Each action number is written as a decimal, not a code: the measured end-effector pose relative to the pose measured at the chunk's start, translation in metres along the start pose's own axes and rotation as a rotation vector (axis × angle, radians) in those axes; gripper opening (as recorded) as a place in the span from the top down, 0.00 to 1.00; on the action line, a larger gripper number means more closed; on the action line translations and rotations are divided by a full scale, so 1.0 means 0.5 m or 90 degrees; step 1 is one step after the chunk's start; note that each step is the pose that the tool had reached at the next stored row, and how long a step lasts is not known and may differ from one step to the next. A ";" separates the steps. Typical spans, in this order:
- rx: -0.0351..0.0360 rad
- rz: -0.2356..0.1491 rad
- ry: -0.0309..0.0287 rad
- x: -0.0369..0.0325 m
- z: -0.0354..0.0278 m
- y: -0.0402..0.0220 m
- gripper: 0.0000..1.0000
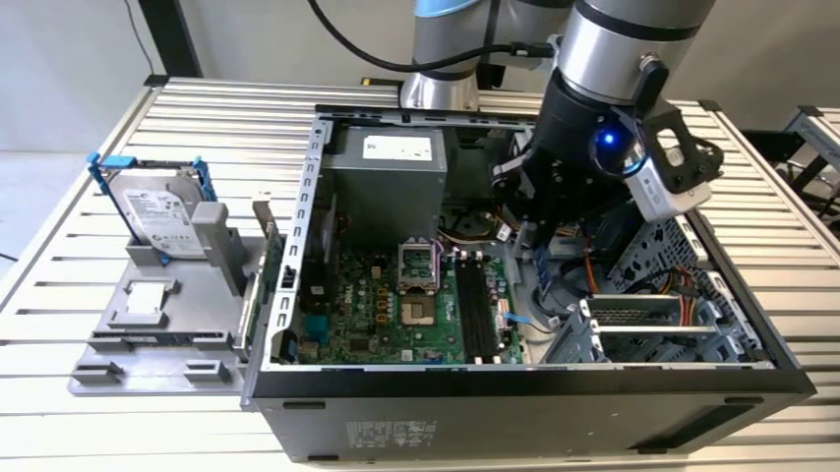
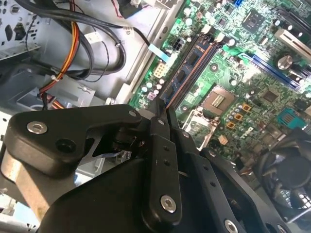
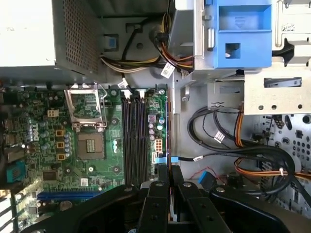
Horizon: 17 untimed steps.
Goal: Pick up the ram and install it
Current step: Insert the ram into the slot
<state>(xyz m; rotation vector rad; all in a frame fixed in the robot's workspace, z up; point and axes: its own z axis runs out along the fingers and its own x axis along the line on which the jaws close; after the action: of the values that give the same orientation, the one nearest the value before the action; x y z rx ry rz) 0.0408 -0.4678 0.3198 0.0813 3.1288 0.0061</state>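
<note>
I see the ram (image 2: 188,70), a thin, long stick with dark chips, on edge, one end clamped between the fingers (image 2: 163,160), over the green motherboard (image 2: 252,73).

Silver arm (image 1: 617,39), blue-ringed joint (image 1: 453,8), black cable (image 1: 352,44) looping behind. Blue light (image 1: 607,138) glowing on the black wrist (image 1: 571,113), white camera (image 1: 652,192) clipped beside it. The gripper (image 2: 166,112) is matte black, chunky links (image 2: 73,131), shiny silver screws (image 2: 168,204).
</note>
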 end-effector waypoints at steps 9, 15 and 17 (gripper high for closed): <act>0.0002 0.012 -0.0001 0.014 0.032 -0.001 1.00; 0.0000 -0.005 0.0000 0.022 0.054 -0.001 1.00; -0.0001 -0.013 0.0000 0.025 0.061 -0.001 1.00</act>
<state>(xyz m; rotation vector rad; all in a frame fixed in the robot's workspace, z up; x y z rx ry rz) 0.0288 -0.4678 0.2890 0.0505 3.1295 0.0062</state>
